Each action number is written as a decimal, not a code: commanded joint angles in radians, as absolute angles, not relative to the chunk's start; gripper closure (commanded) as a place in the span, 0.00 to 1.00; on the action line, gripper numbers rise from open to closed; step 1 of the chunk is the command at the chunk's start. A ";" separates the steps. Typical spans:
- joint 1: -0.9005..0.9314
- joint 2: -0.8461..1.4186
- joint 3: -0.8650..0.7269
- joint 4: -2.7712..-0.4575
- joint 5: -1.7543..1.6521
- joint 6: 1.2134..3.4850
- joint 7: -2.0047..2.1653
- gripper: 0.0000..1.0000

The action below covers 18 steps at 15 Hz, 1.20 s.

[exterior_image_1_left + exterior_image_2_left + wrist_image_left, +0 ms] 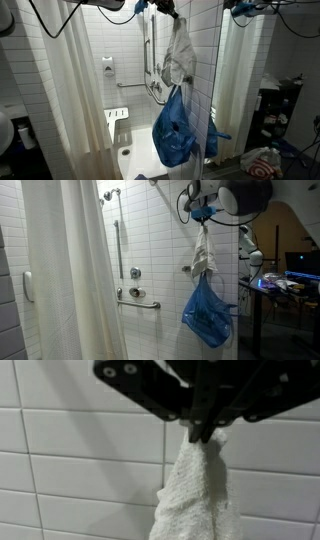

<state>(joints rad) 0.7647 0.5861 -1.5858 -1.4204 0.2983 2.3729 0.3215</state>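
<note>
My gripper [203,432] is shut on the top of a white towel [195,495] that hangs straight down in front of the white tiled wall. In both exterior views the gripper [172,14] [203,218] is high up by the shower wall and the towel [179,58] [202,252] dangles from it. A blue bag [174,130] [207,313] hangs just below the towel; whether it hangs from the towel or from a wall hook is not clear.
A white shower curtain [55,90] [65,280] hangs beside the stall. Grab bars [138,300] and a shower rail [118,230] are on the tiled wall. A fold-down seat [118,113] sits at the back. A desk with clutter [275,285] stands beyond the wall.
</note>
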 commanded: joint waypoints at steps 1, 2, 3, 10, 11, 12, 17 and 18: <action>0.765 0.586 -1.586 -1.420 0.298 2.373 0.322 0.99; 0.764 0.589 -1.587 -1.420 0.297 2.372 0.324 0.99; 0.763 0.595 -1.587 -1.419 0.296 2.375 0.327 0.99; 0.771 0.619 -1.582 -1.407 0.291 2.411 0.318 0.99; 0.767 0.625 -1.577 -1.402 0.290 2.418 0.317 0.99; 0.766 0.632 -1.575 -1.397 0.288 2.423 0.317 0.99; 0.744 0.662 -1.559 -1.358 0.287 2.446 0.316 0.99; 0.744 0.667 -1.562 -1.350 0.286 2.445 0.318 0.99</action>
